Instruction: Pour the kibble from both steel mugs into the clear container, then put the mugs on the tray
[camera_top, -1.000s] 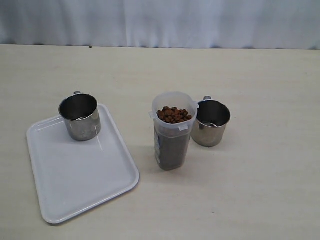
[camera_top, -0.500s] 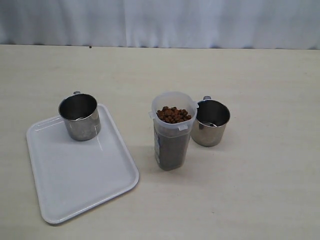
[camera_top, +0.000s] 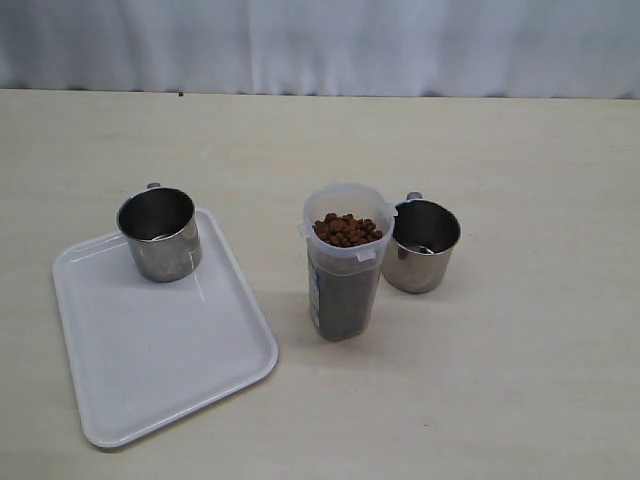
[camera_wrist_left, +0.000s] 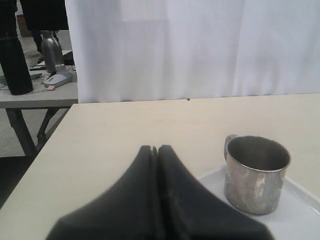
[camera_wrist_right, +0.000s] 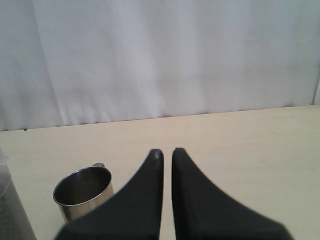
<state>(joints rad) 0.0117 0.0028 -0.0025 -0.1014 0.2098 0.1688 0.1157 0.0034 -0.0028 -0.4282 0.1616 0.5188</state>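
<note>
A pale curtain closes off the far side, and in front of it lies the cream surface (camera_top: 520, 380) where we work. The tray (camera_top: 170, 360) sits at the near left, and one of the steel mugs (camera_top: 158, 233) already stands upright on its far corner, apparently empty. The clear container (camera_top: 345, 270) is upright near the middle, with kibble (camera_top: 347, 230) heaped almost to its rim. The second mug (camera_top: 421, 245) stands on the surface just to its right, so close that we cannot tell whether they touch. Our left pincer (camera_wrist_left: 155, 150) is clenched on nothing, with the trayed mug ahead of it. Our right pincer (camera_wrist_right: 166, 152) is all but closed, only a thin slit between its jaws, and it grasps nothing either. Neither shows in the exterior view. We judge that the right mug still has to go to the tray. The danger is the tall, narrow, brimful container beside it: a jaw or the lifted mug brushing it could tip it and scatter kibble. The smooth steel may also slip in a shallow grip.
</note>
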